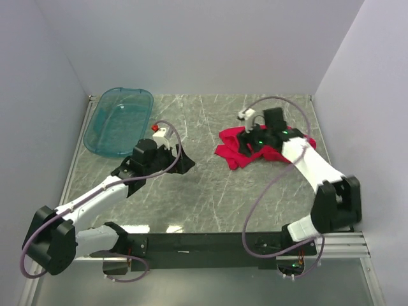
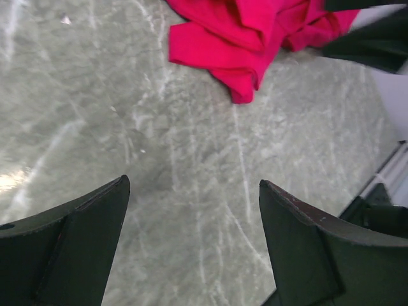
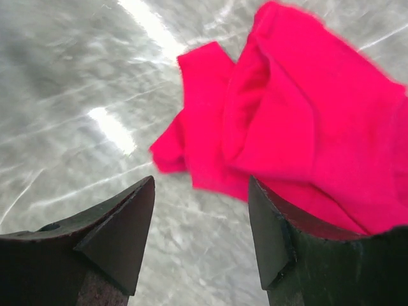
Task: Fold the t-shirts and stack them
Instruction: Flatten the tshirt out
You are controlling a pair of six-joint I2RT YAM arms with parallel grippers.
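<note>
A bright red t-shirt lies crumpled on the marble table at the right of centre. It fills the top of the left wrist view and the right half of the right wrist view. My right gripper hovers over the shirt's edge, open, with bare table between its fingers; from above it sits on top of the heap. My left gripper is open and empty over bare table, to the left of the shirt, and from above it points toward the shirt.
A translucent teal plastic tub stands at the back left of the table. Grey walls close the table in at the back and both sides. The arm bases and a black rail run along the near edge.
</note>
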